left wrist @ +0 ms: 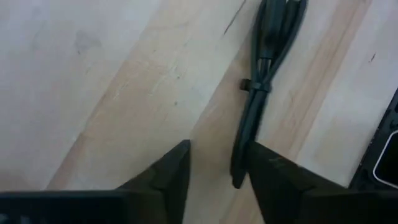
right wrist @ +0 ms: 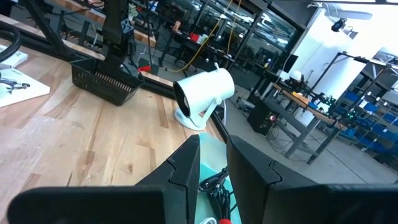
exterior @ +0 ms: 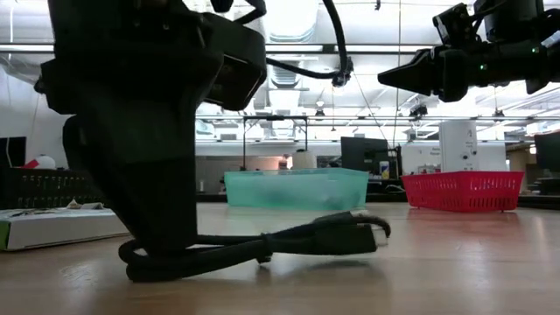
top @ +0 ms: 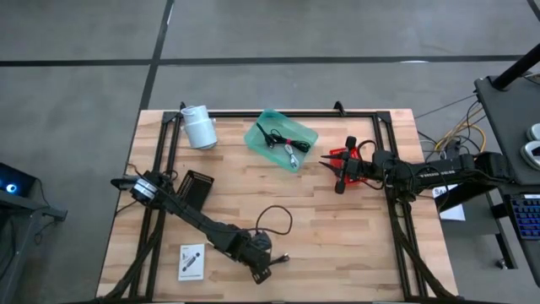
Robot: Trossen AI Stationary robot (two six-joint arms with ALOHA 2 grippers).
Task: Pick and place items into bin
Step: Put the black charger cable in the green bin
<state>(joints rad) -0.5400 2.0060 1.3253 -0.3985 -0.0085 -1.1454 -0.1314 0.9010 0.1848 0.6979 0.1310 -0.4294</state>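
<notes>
Workshop hall around a pale wooden plank surface

The grey concrete floor is crossed by dark seams. Beyond the surface, long white ceiling light strips run over workbenches, dark monitors and a white cabinet. Black metal-framed tables and blue storage bins stand farther off; a dark desk with trailing yellow cables sits alongside.
</notes>
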